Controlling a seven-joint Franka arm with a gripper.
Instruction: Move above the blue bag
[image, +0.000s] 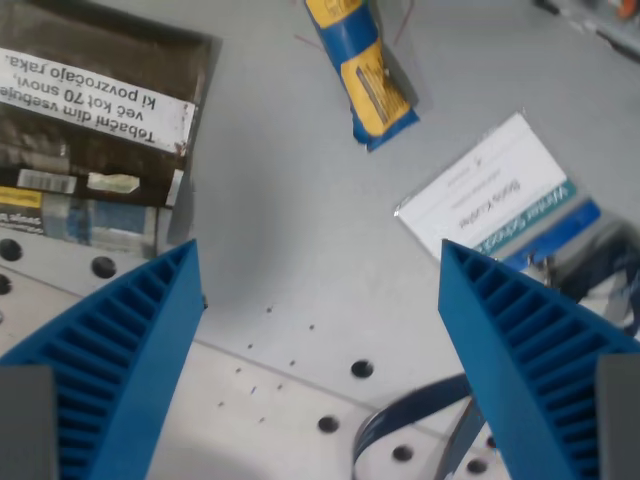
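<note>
Claw (320, 290) wide open, holding nothing, over grey table (290, 200). Blue bag (362, 75) lies near top edge; tobacco pouch (90, 130) at wrist view's left.

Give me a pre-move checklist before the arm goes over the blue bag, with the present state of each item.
1. Target in sight: ok. The blue bag with yellow patches lies at the top of the wrist view, partly cut off by the edge.
2. Pincer empty: ok. Both blue fingers stand wide apart with nothing between them.
3. Pincer over the bag: not ok. Bare table lies between the fingers; the bag is further up the view.
4. Neighbours apart from the bag: ok. The dark pouch and the white card lie separate from it.
5. Height above the table: cannot tell from this one view.
</note>
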